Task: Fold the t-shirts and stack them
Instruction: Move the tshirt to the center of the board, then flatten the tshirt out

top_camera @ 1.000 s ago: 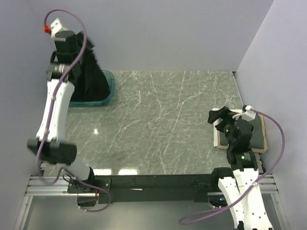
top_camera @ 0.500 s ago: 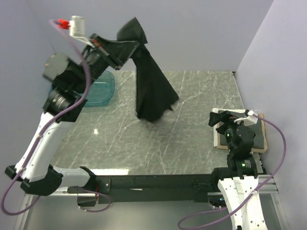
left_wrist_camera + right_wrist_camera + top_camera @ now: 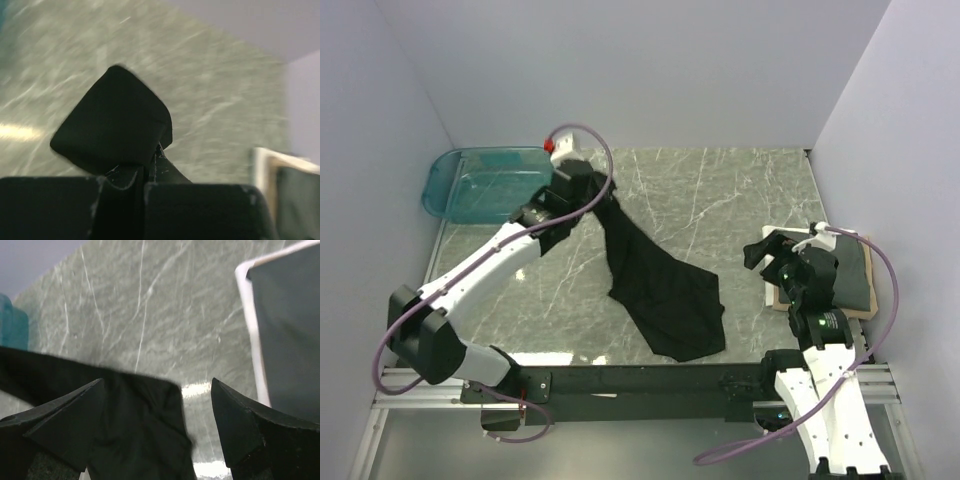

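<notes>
Here's the tally: two t-shirts, one black t-shirt [image 3: 665, 290] trailing away from just beside the teal tub [image 3: 480, 185], and one dark grey t-shirt [image 3: 858, 278] well apart from that tub, right across the single tabletop [image 3: 720, 190]. One tub is all there is, and one tan board [image 3: 780, 298] too, lying under the grey shirt on the side opposite the tub. Two arms round out the count, the left arm [image 3: 490, 262] stretched up close to the tub and the right arm [image 3: 830, 390] well away from it, near the board.
</notes>
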`<action>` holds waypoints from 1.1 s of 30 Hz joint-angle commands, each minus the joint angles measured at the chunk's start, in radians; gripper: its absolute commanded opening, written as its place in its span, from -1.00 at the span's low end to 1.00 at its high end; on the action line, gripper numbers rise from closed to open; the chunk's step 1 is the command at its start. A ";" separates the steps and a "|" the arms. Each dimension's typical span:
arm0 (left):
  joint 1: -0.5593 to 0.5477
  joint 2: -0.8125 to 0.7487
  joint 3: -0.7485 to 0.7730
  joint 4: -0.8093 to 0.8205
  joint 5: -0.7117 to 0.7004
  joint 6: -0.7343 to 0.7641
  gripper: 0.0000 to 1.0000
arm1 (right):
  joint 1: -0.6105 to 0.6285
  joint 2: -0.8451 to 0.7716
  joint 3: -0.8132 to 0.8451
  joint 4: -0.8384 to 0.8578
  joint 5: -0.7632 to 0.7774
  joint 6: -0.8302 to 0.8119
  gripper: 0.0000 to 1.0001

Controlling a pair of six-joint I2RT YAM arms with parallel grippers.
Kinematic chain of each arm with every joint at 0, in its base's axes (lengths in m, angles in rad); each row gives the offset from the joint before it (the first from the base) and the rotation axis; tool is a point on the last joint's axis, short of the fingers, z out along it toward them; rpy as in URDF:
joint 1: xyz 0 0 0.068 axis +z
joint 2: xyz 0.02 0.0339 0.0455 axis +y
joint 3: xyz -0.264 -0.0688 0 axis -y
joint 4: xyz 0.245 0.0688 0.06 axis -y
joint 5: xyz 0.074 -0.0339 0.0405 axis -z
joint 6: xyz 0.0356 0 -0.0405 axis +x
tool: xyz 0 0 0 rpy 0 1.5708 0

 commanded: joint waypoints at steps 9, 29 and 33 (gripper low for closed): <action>0.001 -0.034 -0.257 -0.064 -0.191 -0.191 -0.99 | 0.459 0.195 -0.033 -0.080 0.090 0.149 0.74; 0.001 -0.186 -0.507 0.031 -0.141 -0.202 -0.99 | 0.796 0.521 -0.092 -0.049 0.144 0.376 0.46; 0.001 -0.196 -0.518 0.035 -0.149 -0.202 -0.99 | 0.809 0.542 -0.085 -0.040 0.173 0.389 0.38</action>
